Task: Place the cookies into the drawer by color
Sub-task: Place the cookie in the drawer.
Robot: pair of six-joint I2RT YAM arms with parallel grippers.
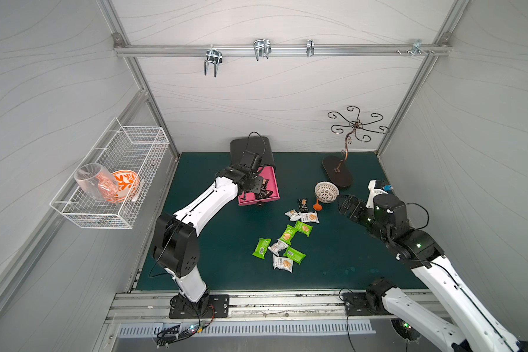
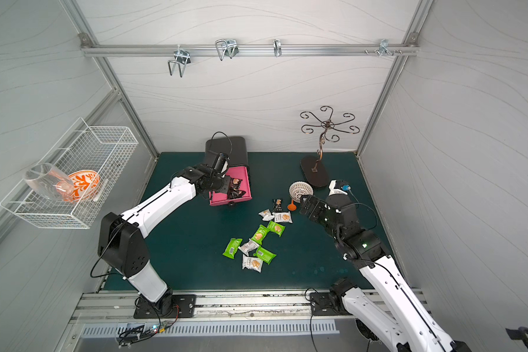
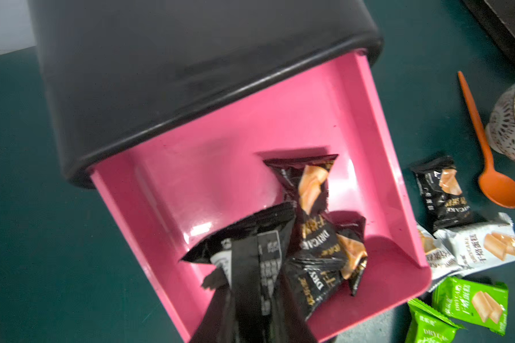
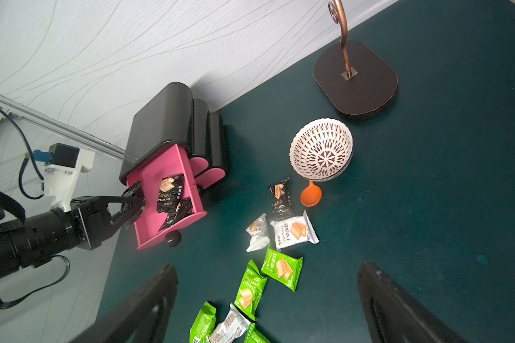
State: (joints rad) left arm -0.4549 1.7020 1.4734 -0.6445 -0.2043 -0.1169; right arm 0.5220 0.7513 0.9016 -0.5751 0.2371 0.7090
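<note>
Left claw [image 4: 139, 205] clamping a black cookie packet [image 3: 250, 261] over the open pink drawer [image 3: 220, 148], other black packets [image 3: 312, 231] lying inside, right claw [image 1: 342, 204] hanging spread apart, green and white cookies [image 1: 288, 234] lying scattered on the counter [image 1: 226, 243]

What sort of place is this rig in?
Probably a lab test cell: panelled walls on aluminium framing, two arms bolted to a base rail, bowl and cookies staged on a green mat.
</note>
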